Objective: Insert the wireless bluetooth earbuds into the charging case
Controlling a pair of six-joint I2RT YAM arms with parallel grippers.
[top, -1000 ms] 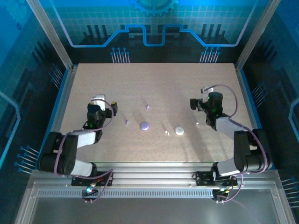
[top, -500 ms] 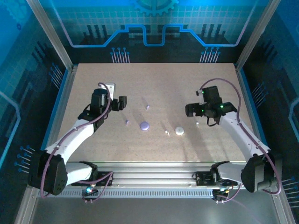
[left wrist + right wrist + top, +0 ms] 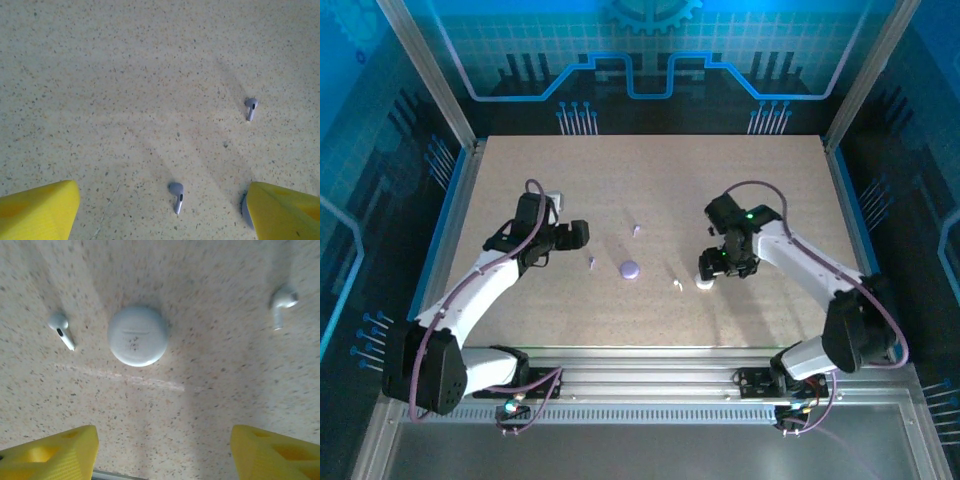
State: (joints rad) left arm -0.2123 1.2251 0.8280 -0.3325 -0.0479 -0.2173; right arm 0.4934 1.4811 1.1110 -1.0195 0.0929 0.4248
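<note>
Hovering with jaws apart, the left end effector point(image 3: 161, 210) is aimed at an earbud point(image 3: 176, 192), the right end effector point(image 3: 162, 445) at the white case point(image 3: 138, 336), apparently for grasping.

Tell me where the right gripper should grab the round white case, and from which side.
Grip the round white case across its rim, at the widest part, coming straight down from above with the right gripper. It lies flat, smooth top up, so only the sides offer hold. Probably mind the white earbud lying close beside it.
</note>
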